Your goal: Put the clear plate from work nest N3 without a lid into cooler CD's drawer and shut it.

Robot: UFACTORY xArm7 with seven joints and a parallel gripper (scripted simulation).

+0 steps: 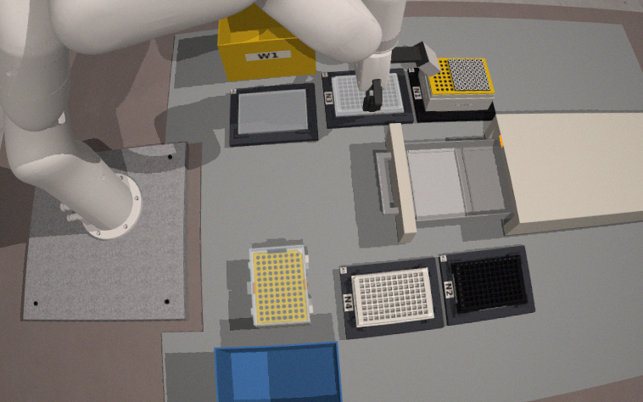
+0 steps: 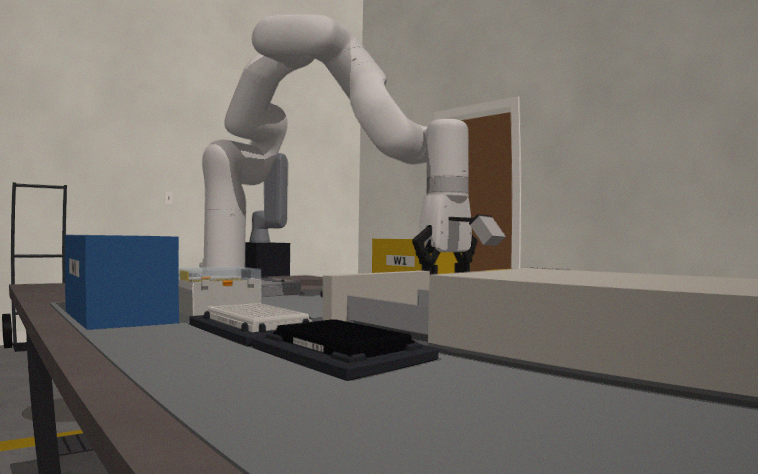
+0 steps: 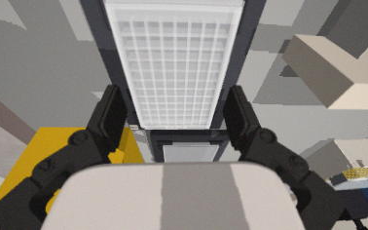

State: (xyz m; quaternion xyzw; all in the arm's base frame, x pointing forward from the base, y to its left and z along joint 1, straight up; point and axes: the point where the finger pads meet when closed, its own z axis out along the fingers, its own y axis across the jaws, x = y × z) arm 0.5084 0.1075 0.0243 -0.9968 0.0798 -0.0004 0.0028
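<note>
The clear plate lies without a lid in the dark nest N3 [image 1: 368, 99] at the back of the bench; it also shows in the wrist view [image 3: 175, 63]. My gripper [image 1: 372, 97] is open and hangs right over the plate. In the wrist view the two black fingers stand one on each long side of the plate, apart from it, a little above the nest. The cooler CD [image 1: 589, 170] has its drawer [image 1: 451, 181] pulled out toward the arm's base, with its bar handle [image 1: 385, 181] in front. Both places in the drawer are empty. CD's lamp [image 1: 500, 141] is amber.
The yellow bin W1 [image 1: 264, 49] stands behind the nest left of N3. A nest [image 1: 272, 114] with a clear, flat lid-like piece in it lies left of N3 and a tip rack [image 1: 459, 82] right of it. A white plate in N4 [image 1: 393, 298], a black plate in N2 [image 1: 486, 283], the tip box [image 1: 279, 286] and a blue bin [image 1: 276, 371] are at the front.
</note>
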